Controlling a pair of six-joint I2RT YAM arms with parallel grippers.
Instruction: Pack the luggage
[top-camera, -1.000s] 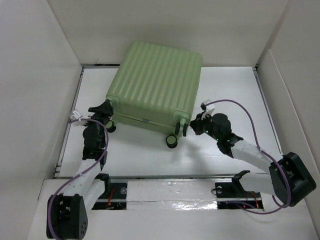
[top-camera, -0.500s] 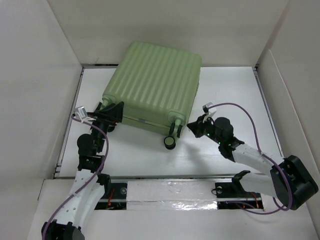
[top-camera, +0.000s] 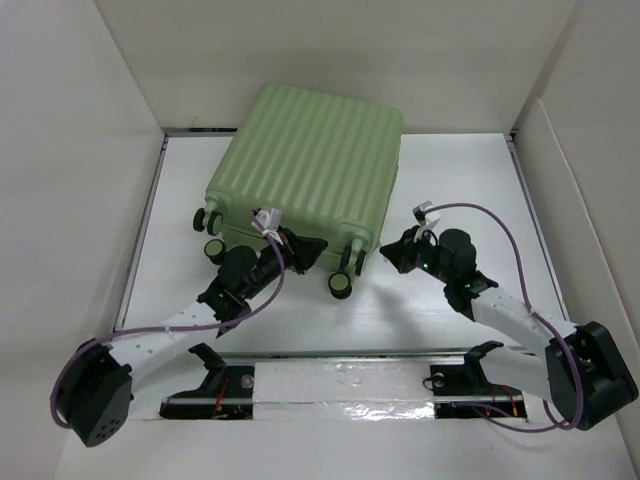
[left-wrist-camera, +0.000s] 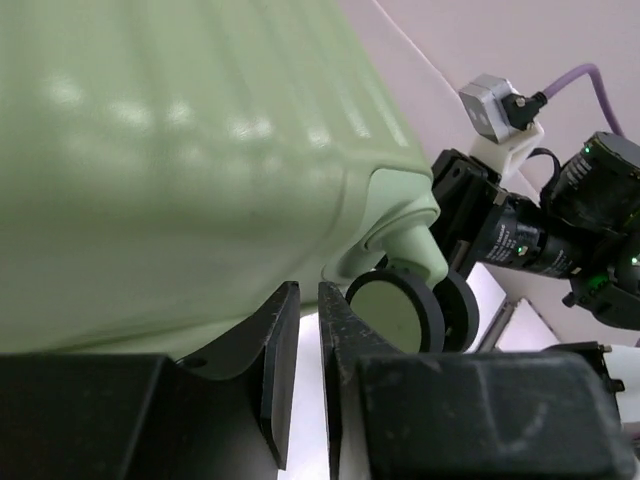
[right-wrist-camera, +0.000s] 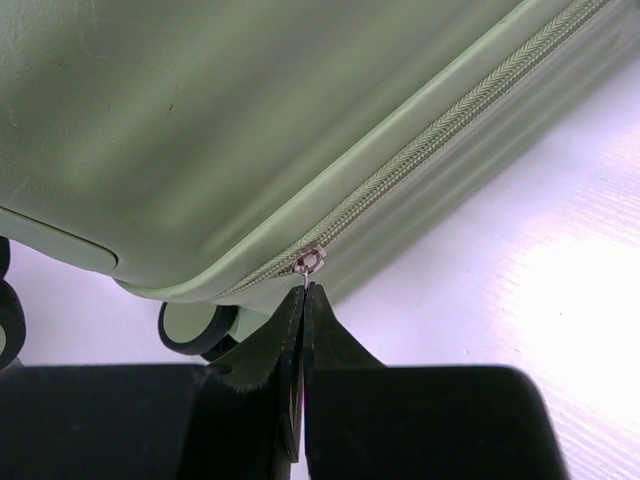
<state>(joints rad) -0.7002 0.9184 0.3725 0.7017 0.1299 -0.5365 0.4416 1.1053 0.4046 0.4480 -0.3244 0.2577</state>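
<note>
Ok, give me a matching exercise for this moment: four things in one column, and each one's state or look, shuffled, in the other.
Column one:
1. right pincer
2. left pincer
3. luggage
4. wheel

Column two:
A. black tyre, pale green hub
B. nipping the zipper pull
C. light green ribbed shell facing up
D. closed to a slit, holding nothing

Pairs: 1-B, 2-D, 3-C, 4-A
</note>
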